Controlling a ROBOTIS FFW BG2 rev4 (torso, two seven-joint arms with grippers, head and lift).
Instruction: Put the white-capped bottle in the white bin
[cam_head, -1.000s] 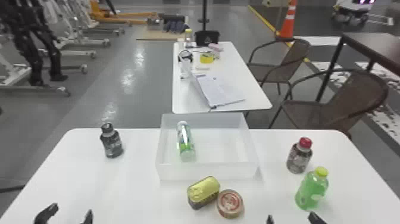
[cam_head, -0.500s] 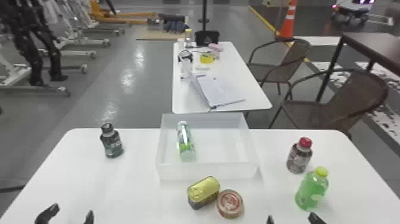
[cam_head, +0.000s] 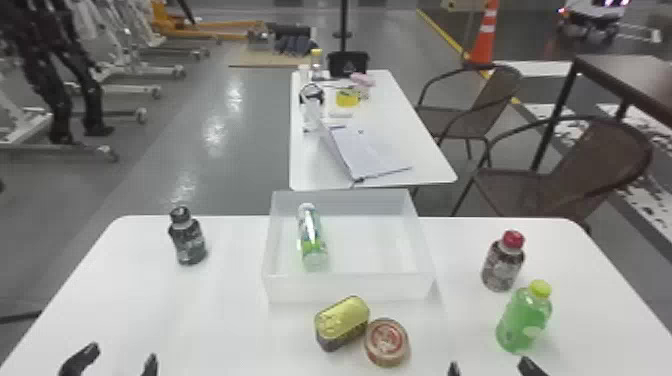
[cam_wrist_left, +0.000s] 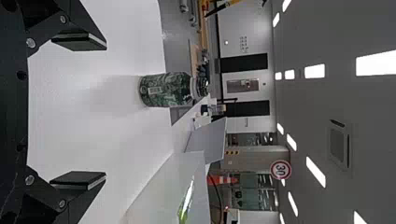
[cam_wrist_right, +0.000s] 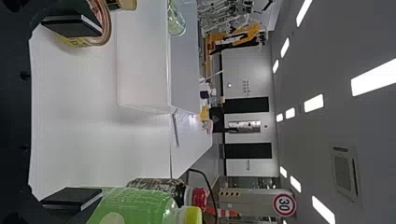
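Two claws: the left claw (cam_head: 120, 358) at the lower left of the head view, the right claw (cam_head: 490, 368) at the lower right; each has its fingers well apart with nothing between them.
White-capped bottle (cam_head: 312, 235): inside the bin, left of its middle, near the centre of the head view; it looks laid down, though whether its far end leans on the wall I cannot tell.
Bottle's long axis: up and down the frame, the top end tipped slightly left; the pale end, likely the cap, points away.
White bin (cam_head: 350, 289): upright on the table (cam_head: 220, 320), its walls all around the bottle.
Claw to bottle: up and to the right from the left claw, up and to the left from the right one, with the bin's near wall in between; which is nearer I cannot say (they look about even).
Dark bottle (cam_head: 188, 242): left of the bin, dark-capped, so not the one wanted.
Green bottle (cam_head: 524, 320): lower right, just in front of the red-capped bottle (cam_head: 501, 267); a sideways swing of the right claw could tip it.
Tins: the yellow tin (cam_head: 342, 322) and round tin (cam_head: 386, 342) sit below the bin.
Next move: the placing looks done, so probably none beyond keeping both claws clear.
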